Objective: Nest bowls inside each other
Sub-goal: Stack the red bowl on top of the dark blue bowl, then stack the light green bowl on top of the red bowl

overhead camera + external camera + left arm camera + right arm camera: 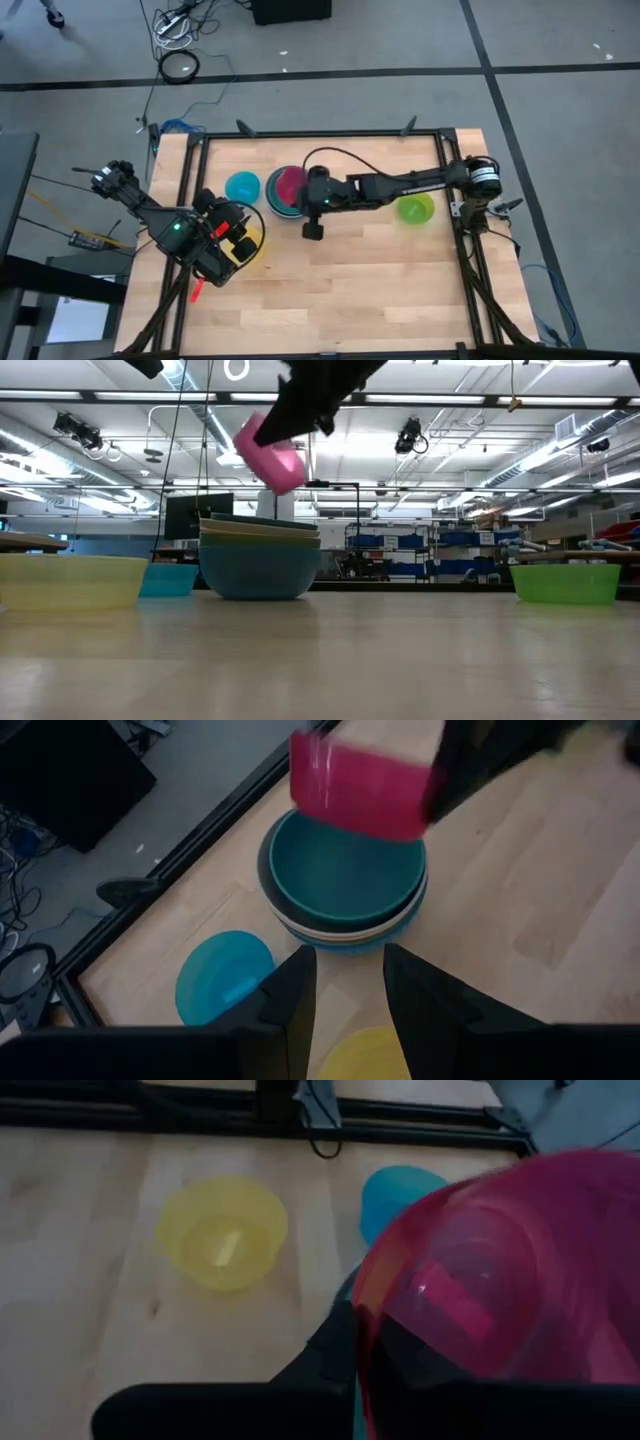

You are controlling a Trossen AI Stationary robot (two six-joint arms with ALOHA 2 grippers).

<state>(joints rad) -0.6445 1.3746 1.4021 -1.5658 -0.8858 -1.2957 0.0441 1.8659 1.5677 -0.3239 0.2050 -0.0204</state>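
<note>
The right jaws (297, 190) are holding the pink bowl (269, 454) by its rim, closed tight on the thin wall. The bowl is hanging tilted in the air, with its mouth turned to one side and partly up, so its axis is lying slanted and not upright. Directly below the jaws, the stack of bowls (260, 558) is sitting on the desk (340, 280), with a teal bowl (345, 870) as the top one, mouth up; pale rims and a blue outer bowl are showing under it.

The low view is showing the clear gap between the pink bowl and the stack, which the high view is not showing. The right wrist view is showing the pink bowl very close, and beyond it the yellow bowl (222, 1230) and the cyan bowl (392, 1192), both upright on the desk. The lime bowl (415, 208) is standing well apart from the jaws, under the right arm.

The left jaws (348, 990) are standing open and empty, above the yellow bowl, pointing at the stack.
</note>
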